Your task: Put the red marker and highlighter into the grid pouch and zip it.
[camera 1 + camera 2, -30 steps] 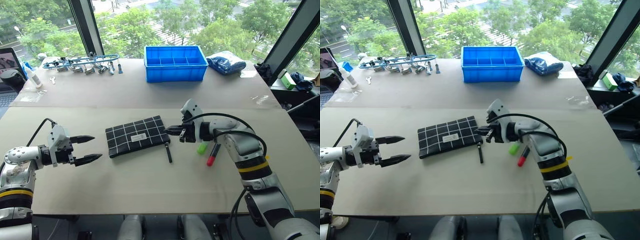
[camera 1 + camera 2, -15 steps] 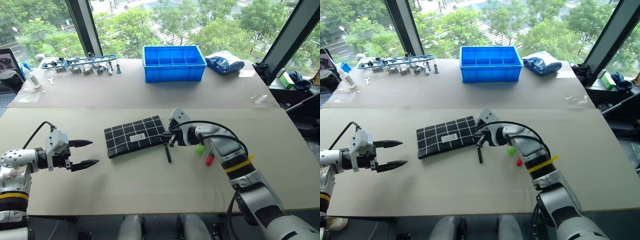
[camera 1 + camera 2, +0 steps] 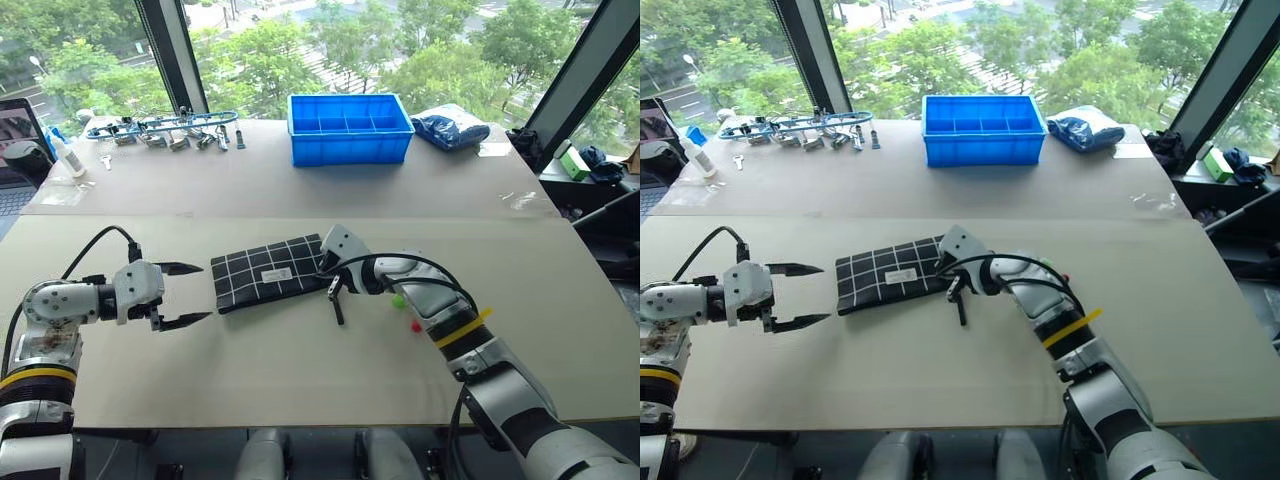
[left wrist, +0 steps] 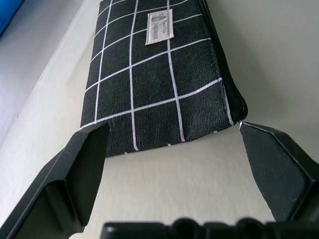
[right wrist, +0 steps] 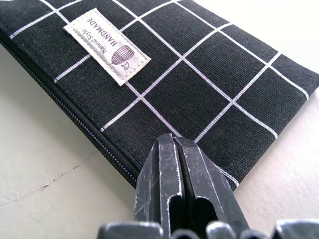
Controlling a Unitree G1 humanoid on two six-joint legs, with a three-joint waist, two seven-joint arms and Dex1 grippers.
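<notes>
Since a second ago your right gripper (image 3: 332, 281) has swung left from above the pens to the pouch's (image 3: 268, 274) right end, and your left gripper (image 3: 188, 294) has closed in on the pouch's left end.

The right fingers are pressed together. In the right wrist view their tips sit over the pouch's corner by the zipper edge, but they cover the spot beneath them, so you cannot tell whether they touch the fabric or pinch anything. The pull strap (image 3: 337, 303) lies on the table (image 3: 300, 370) just below that gripper, trailing toward you; where it joins the zipper is hidden behind the gripper.

The left fingers are spread wide and hold nothing. In the left wrist view they frame the pouch's near end without touching it.

The pouch lies flat at mid table, label (image 5: 107, 46) up, zipper looking closed along the stretch you can see.

Your right forearm covers most of both pens. Only a green bit of the highlighter (image 3: 398, 299) and a red dot of the marker (image 3: 416, 325) show beside the arm, right of the pouch; their lie cannot be made out.

The blue bin (image 3: 349, 127) stands on the far table.
</notes>
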